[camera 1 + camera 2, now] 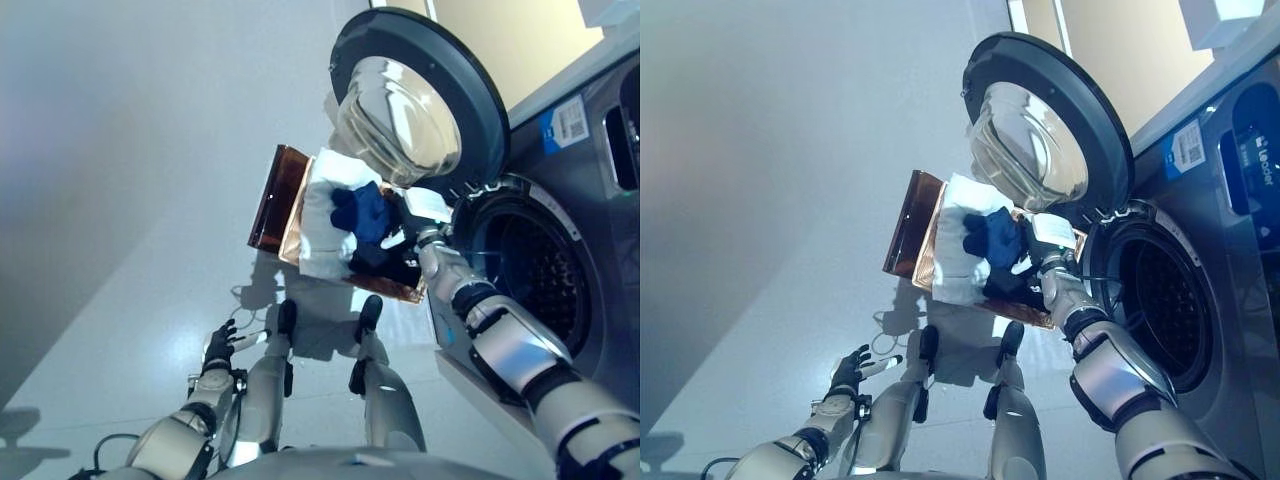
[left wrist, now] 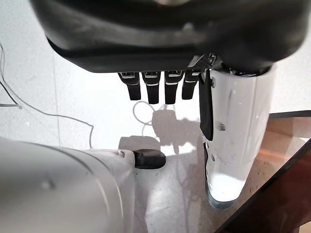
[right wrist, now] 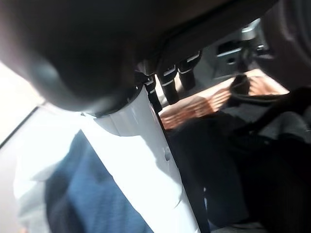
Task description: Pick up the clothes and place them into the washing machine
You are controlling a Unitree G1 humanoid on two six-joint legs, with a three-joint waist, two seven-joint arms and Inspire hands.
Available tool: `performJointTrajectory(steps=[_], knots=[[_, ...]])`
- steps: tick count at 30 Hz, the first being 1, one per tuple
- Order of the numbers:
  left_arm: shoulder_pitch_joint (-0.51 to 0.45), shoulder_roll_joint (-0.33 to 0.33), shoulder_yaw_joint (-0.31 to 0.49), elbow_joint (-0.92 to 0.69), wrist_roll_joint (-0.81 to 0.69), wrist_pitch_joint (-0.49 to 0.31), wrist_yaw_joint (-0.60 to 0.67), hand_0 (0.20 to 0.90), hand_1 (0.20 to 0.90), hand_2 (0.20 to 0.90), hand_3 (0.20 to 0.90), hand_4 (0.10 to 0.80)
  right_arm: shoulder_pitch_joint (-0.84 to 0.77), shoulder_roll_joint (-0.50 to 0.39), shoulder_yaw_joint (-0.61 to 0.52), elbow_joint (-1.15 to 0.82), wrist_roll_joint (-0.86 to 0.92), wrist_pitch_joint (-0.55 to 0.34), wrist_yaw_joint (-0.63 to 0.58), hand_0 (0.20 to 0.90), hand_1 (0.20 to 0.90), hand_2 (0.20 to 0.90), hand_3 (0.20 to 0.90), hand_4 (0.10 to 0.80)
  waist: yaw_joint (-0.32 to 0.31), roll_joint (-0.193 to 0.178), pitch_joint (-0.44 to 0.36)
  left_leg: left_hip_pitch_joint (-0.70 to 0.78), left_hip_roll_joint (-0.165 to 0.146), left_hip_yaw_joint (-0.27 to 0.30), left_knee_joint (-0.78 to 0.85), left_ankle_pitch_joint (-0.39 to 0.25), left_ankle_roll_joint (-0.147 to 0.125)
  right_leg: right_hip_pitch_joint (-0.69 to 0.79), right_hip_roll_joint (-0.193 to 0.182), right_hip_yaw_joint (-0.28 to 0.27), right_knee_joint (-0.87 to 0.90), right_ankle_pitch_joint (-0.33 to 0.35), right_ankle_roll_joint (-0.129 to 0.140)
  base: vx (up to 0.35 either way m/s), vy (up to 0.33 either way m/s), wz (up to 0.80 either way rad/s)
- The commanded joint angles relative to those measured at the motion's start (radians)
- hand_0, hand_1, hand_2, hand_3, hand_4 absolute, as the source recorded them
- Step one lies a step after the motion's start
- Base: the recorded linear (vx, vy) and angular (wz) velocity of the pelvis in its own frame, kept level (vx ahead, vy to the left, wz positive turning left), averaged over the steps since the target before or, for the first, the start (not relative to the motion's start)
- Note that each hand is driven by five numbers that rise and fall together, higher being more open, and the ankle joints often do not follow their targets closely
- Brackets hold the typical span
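A copper-brown basket (image 1: 270,200) stands on the floor in front of the washing machine (image 1: 590,200). It holds a white cloth (image 1: 320,215), a blue cloth (image 1: 365,212) and a black cloth (image 1: 385,262). My right hand (image 1: 1050,268) reaches over the basket's machine-side end, just above the black cloth. In the right wrist view its fingers (image 3: 170,82) are straight and its white thumb (image 3: 146,160) stands out, holding nothing. The blue cloth (image 3: 92,194) and black cloth (image 3: 233,170) lie below it. My left hand (image 1: 218,348) hangs low and open at the lower left.
The round door (image 1: 420,100) stands swung wide above the basket, beside the dark drum opening (image 1: 530,270). The thin grey shadow of a cable lies on the pale floor. A corner of the basket (image 2: 282,194) shows in the left wrist view.
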Motion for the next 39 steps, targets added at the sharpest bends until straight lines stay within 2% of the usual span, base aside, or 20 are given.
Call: performJointTrajectory(steps=[1,11,18,23,33,34,35,37,38,39], knots=[[0.045,-0.024,-0.028,0.011,-0.035,-0.02,0.032,0.9,0.9,0.9,0.9,0.8,-0.133,-0.038,-0.003,0.013,0.021,-0.015,-0.063,0.9,0.9,0.9,0.9,0.8,0.038,0.024,0.005,-0.072,0.017,-0.031,-0.086,0.128,-0.078,-0.014,-0.008,0.033,0.119,-0.024,0.057,-0.015,0.0,-0.15],[0.027,-0.022,-0.009,0.006,-0.06,-0.03,0.045,0.9,0.9,0.9,0.9,0.8,-0.09,0.045,0.011,0.022,0.031,-0.02,-0.046,0.9,0.9,0.9,0.9,0.8,0.04,0.017,0.014,-0.068,0.015,-0.032,-0.086,0.126,-0.069,-0.012,-0.005,0.035,0.116,-0.027,0.056,-0.011,0.004,-0.04],[0.017,-0.011,-0.013,-0.035,-0.095,-0.054,0.046,0.9,0.9,0.9,0.9,0.8,-0.142,0.066,0.035,0.01,0.046,-0.02,-0.042,0.9,0.9,0.9,0.9,0.8,0.051,0.012,0.037,-0.092,0.014,-0.043,-0.086,0.138,-0.069,-0.029,-0.005,0.025,0.111,-0.019,0.059,-0.023,0.0,0.0],[0.019,-0.002,-0.019,-0.096,-0.151,-0.087,0.05,0.9,0.9,0.9,0.9,0.8,-0.201,0.068,0.05,0.012,0.059,-0.019,-0.06,0.9,0.9,0.9,0.9,0.8,0.063,0.019,0.062,-0.128,0.01,-0.054,-0.086,0.15,-0.069,-0.054,-0.003,0.018,0.106,-0.011,0.059,-0.047,0.007,0.04],[0.054,0.058,-0.009,-0.342,-0.219,-0.144,0.066,0.9,0.9,0.9,0.9,0.8,-0.309,0.024,0.059,0.055,0.113,-0.018,-0.098,0.9,0.9,0.9,0.9,0.8,0.094,0.039,0.105,-0.212,0.01,-0.082,-0.086,0.175,-0.071,-0.123,0.0,0.005,0.107,-0.009,0.057,-0.036,-0.001,0.08],[0.058,0.066,-0.01,-0.379,-0.222,-0.149,0.068,0.9,0.9,0.9,0.9,0.8,-0.332,0.011,0.061,0.072,0.122,-0.017,-0.103,0.771,0.771,0.771,0.771,0.708,0.099,0.046,0.114,-0.231,0.01,-0.086,-0.086,0.18,-0.072,-0.14,-0.003,0.002,0.113,-0.01,0.057,-0.027,0.014,0.05],[0.061,0.069,-0.01,-0.393,-0.223,-0.149,0.066,0.9,0.9,0.9,0.9,0.8,-0.341,0.005,0.06,0.076,0.126,-0.018,-0.105,0.601,0.601,0.601,0.601,0.586,0.101,0.048,0.117,-0.237,0.009,-0.088,-0.086,0.181,-0.073,-0.146,-0.004,0.001,0.116,-0.011,0.057,-0.034,0.021,0.04],[0.064,0.067,-0.014,-0.409,-0.228,-0.151,0.067,0.9,0.9,0.9,0.9,0.8,-0.358,-0.003,0.058,0.086,0.134,-0.018,-0.108,0.453,0.453,0.453,0.453,0.48,0.104,0.051,0.121,-0.248,0.006,-0.089,-0.086,0.182,-0.073,-0.158,-0.007,-0.003,0.121,-0.011,0.057,-0.013,0.017,0.07],[0.063,0.066,-0.016,-0.407,-0.229,-0.148,0.065,0.9,0.9,0.9,0.9,0.8,-0.365,-0.008,0.056,0.092,0.138,-0.019,-0.109,0.225,0.225,0.225,0.225,0.318,0.105,0.052,0.123,-0.253,0.006,-0.09,-0.086,0.182,-0.073,-0.163,-0.007,-0.005,0.124,-0.013,0.057,-0.002,0.023,0.09],[0.062,0.063,-0.021,-0.405,-0.231,-0.148,0.065,0.9,0.9,0.9,0.9,0.8,-0.37,-0.008,0.054,0.097,0.145,-0.021,-0.111,0.2,0.2,0.2,0.2,0.3,0.105,0.052,0.122,-0.256,0.005,-0.089,-0.086,0.182,-0.073,-0.167,-0.007,-0.004,0.126,-0.012,0.057,-0.003,0.033,0.08]])
